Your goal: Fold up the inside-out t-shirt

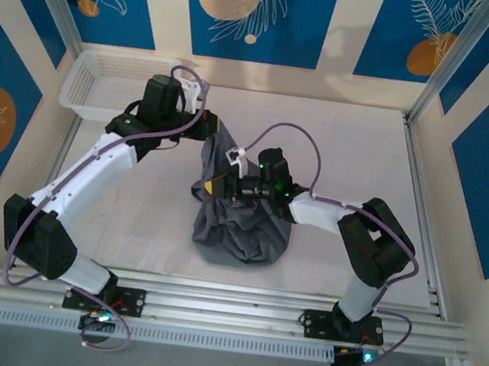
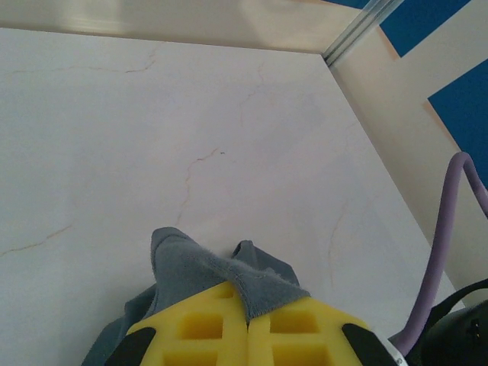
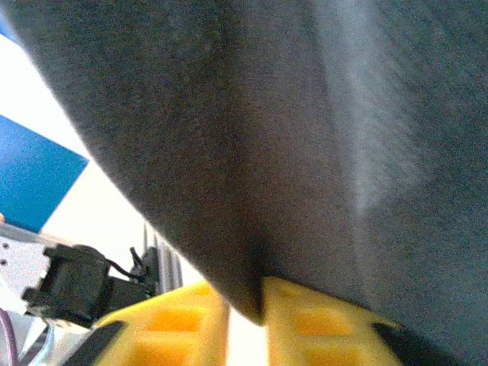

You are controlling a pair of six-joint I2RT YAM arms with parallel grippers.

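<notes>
The inside-out t-shirt (image 1: 243, 228) is a dark grey bunch at the table's middle, its top drawn up and its lower part resting on the surface. My left gripper (image 1: 208, 132) holds its upper left end. In the left wrist view the yellow fingers (image 2: 213, 328) of that gripper (image 2: 248, 309) are pressed together on a hemmed edge of the shirt (image 2: 191, 263). My right gripper (image 1: 223, 186) bites the shirt's left side lower down. Seen from the right wrist, dark cloth (image 3: 305, 114) hangs close and a fold of it sits between the nearly closed fingers of the right gripper (image 3: 248, 297).
A white mesh basket (image 1: 76, 87) stands at the back left corner, just behind the left arm. Pale tabletop (image 2: 152, 137) stretches beyond the shirt to the back and right walls. An aluminium rail (image 1: 229, 295) runs along the near edge.
</notes>
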